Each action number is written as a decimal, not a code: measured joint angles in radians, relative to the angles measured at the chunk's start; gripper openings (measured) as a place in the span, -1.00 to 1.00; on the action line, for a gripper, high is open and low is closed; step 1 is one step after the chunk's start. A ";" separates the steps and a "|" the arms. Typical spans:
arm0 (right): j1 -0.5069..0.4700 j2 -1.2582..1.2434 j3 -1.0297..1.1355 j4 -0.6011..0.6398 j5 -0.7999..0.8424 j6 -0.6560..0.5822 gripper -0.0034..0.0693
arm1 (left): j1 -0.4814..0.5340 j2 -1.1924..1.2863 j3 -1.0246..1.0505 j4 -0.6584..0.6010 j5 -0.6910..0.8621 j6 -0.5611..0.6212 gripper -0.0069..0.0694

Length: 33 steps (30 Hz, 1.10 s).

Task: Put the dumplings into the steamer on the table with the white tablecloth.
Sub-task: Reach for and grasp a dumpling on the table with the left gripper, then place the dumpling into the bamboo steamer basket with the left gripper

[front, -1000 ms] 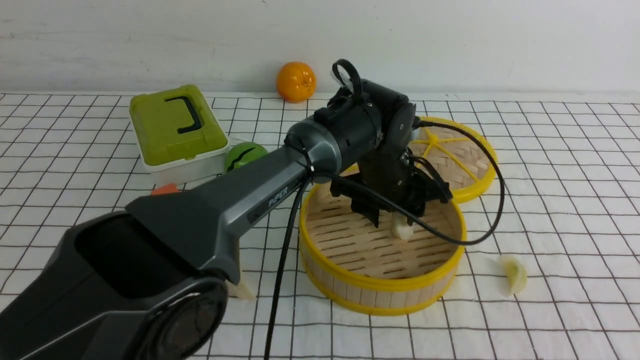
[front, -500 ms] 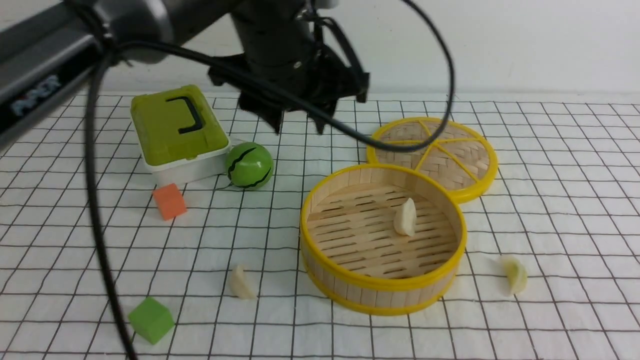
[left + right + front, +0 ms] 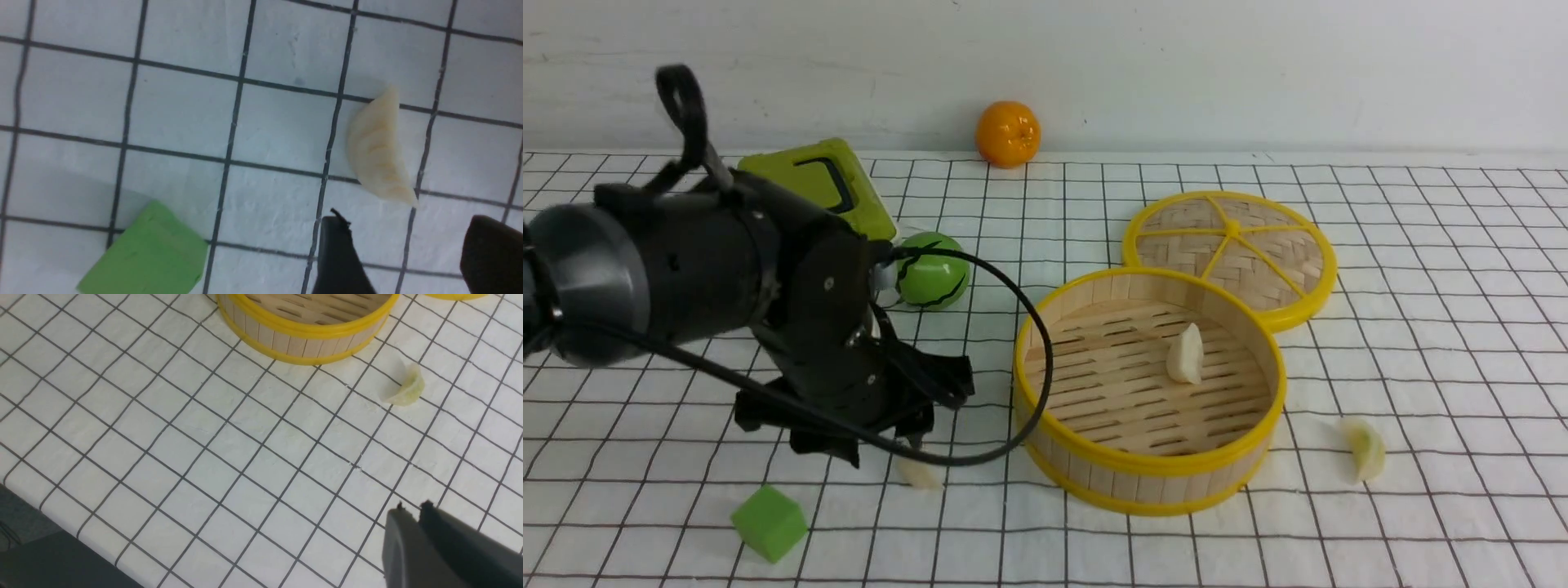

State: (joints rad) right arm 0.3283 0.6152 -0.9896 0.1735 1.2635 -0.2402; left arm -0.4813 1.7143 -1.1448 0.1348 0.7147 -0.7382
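Note:
The bamboo steamer [image 3: 1149,478] stands on the white grid tablecloth [image 3: 1421,269] with one dumpling [image 3: 1185,354] on its slatted floor. A second creamy dumpling [image 3: 920,474] lies on the cloth left of the steamer; it also shows in the left wrist view [image 3: 379,150]. My left gripper [image 3: 882,449] hangs open and empty just over it, fingertips [image 3: 337,232] short of the dumpling. A greenish dumpling [image 3: 1365,449] lies right of the steamer, seen too in the right wrist view [image 3: 404,391]. My right gripper [image 3: 412,508] is shut and empty, away from it.
A flat woven lid [image 3: 1230,249] with yellow spokes lies behind the steamer. A green cube [image 3: 769,522] sits near the front left, also in the left wrist view [image 3: 147,253]. A green ball [image 3: 929,270], a green box [image 3: 829,184] and an orange [image 3: 1007,133] stand further back.
My left gripper let go of a dumpling in the steamer, rose, swung left and came down over the dumpling on the cloth. The dumpling stays in the steamer.

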 joint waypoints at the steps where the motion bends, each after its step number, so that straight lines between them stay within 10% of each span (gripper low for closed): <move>1: 0.001 0.000 0.000 0.003 0.000 0.000 -0.75 | 0.000 0.016 0.000 0.000 -0.024 -0.009 0.23; 10: 0.001 0.000 0.000 0.007 0.000 0.000 -0.72 | 0.000 0.148 0.001 0.001 -0.134 -0.034 0.15; 19: 0.001 0.000 0.000 0.007 0.000 0.000 -0.70 | 0.000 0.162 -0.032 0.020 -0.091 -0.008 -0.37; 33: 0.001 0.000 0.000 0.008 0.000 0.000 -0.68 | -0.181 0.181 -0.610 -0.065 0.187 0.264 -0.36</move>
State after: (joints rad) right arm 0.3291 0.6152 -0.9896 0.1812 1.2635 -0.2402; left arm -0.6623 1.8950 -1.7547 0.0703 0.9013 -0.4743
